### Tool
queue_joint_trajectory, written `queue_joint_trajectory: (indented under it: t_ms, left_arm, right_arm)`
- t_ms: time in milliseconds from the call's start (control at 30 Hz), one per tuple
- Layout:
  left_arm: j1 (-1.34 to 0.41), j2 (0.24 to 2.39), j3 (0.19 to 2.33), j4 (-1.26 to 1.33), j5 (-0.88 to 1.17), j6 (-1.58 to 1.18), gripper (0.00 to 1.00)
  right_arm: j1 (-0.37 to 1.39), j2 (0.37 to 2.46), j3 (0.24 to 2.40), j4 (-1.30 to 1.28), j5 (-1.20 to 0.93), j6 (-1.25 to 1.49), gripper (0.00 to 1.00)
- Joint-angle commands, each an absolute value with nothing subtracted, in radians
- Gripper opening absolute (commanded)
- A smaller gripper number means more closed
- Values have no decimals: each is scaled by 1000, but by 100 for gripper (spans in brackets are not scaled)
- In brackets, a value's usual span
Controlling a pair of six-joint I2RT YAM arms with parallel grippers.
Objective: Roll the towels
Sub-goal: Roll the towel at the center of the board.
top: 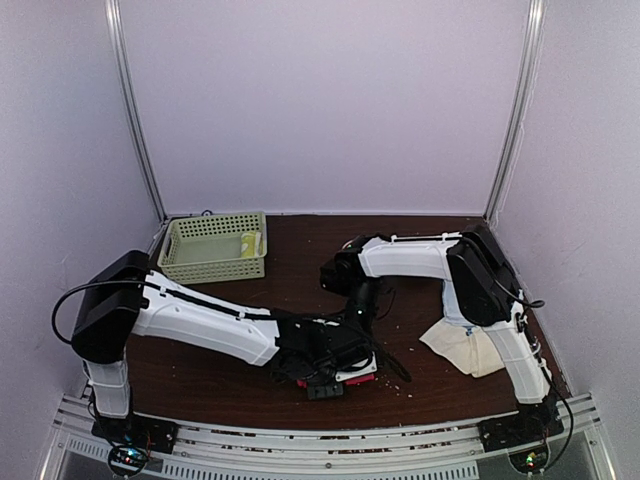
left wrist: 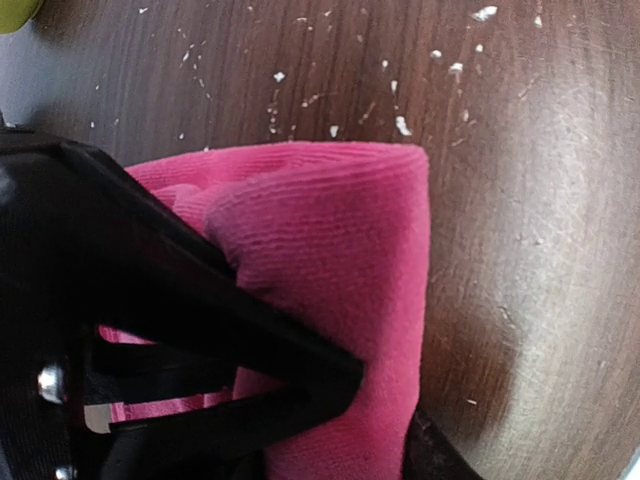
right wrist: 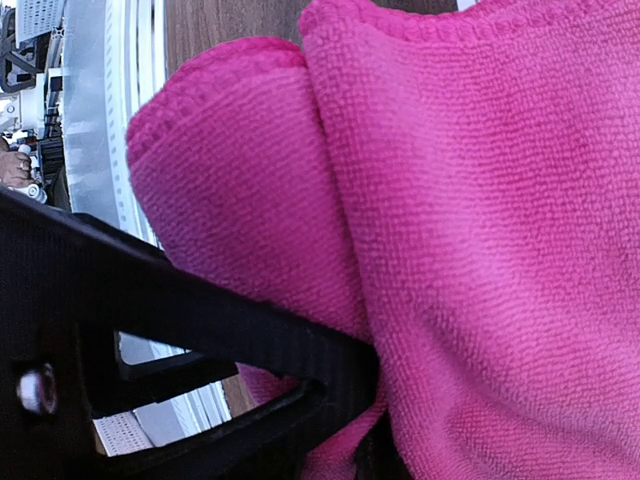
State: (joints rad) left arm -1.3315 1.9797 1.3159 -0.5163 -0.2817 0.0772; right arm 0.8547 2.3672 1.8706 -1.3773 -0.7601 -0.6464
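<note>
Left wrist view: my left gripper [left wrist: 390, 415] is still closing on a fold of the bright pink cloth towel [left wrist: 340, 240], which lies on the dark wooden table [left wrist: 520, 200] near its front edge. My right gripper [top: 362, 316] has one finger [right wrist: 250, 345] against the same towel, the other hidden, and is nearly closed on it. Well apart, the cream cloth towel [top: 468, 348] lies under my right arm.

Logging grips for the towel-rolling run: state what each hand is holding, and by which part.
Both hands are on the pink towel: the left hand still closing on its folded side, the right hand pinching it by a bunched hemmed edge.
</note>
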Motion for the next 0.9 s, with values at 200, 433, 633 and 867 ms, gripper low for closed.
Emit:
queue_joint_trajectory:
  t_ms: [200, 433, 633, 867]
  left_arm:
    - [-1321, 2039, 1283, -493, -351, 72, 17]
    - [-1247, 2009, 1281, -504, -59, 66, 4]
    - [-1076, 2051, 1324, -534, 385, 48, 4]
    - [-953, 2226, 1487, -700, 725, 70, 5]
  right_arm:
    - [862, 2348, 1858, -1332, -635, -706, 19]
    - [778, 2038, 1928, -1285, -625, -664, 45]
    - [640, 1798, 1947, -1146, -602, -540, 47]
    - [609, 1542, 1778, -1124, -560, -639, 48]
